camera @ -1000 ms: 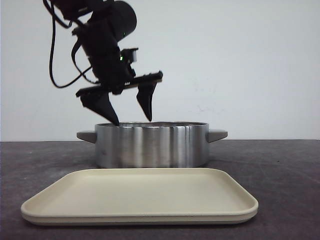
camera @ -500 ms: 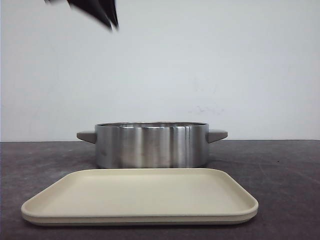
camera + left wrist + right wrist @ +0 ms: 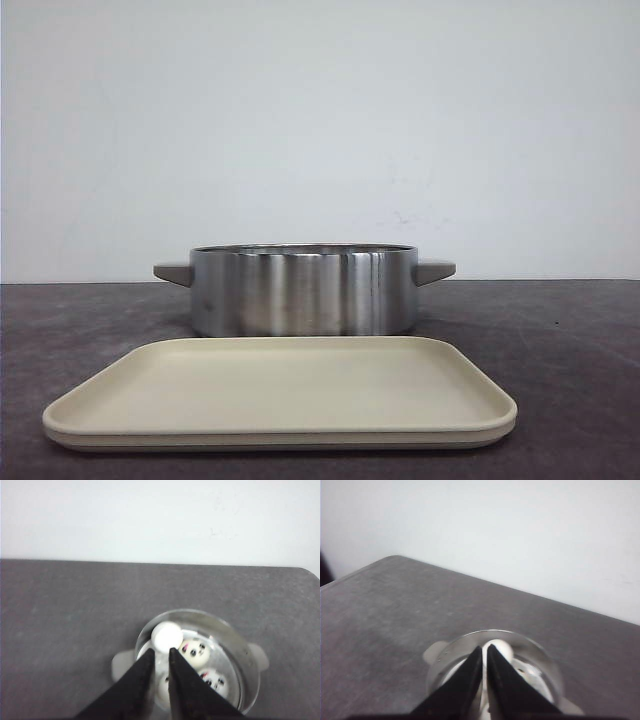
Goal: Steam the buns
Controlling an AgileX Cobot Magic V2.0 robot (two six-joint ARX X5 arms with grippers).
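Several white panda-face buns lie inside the steel pot (image 3: 248,666). One bun (image 3: 167,635) shows only plain white, two show faces (image 3: 195,653) (image 3: 213,679), and one is mostly hidden behind my left fingers. My left gripper (image 3: 161,651) is high above the pot, its jaws nearly together and empty. My right gripper (image 3: 485,648) is also above the pot (image 3: 546,666), shut and empty, with a bun (image 3: 502,649) just behind its tips. In the front view the pot (image 3: 300,290) hides the buns and neither gripper shows.
A beige tray (image 3: 280,395) with nothing on it lies in front of the pot near the table's front edge. The pot has a grey handle on each side (image 3: 435,269). The table is dark grey with a white wall behind.
The left arm, which hung open over the pot's left rim, has risen out of the front view. Its jaws are now nearly together. Pot and tray have not moved.
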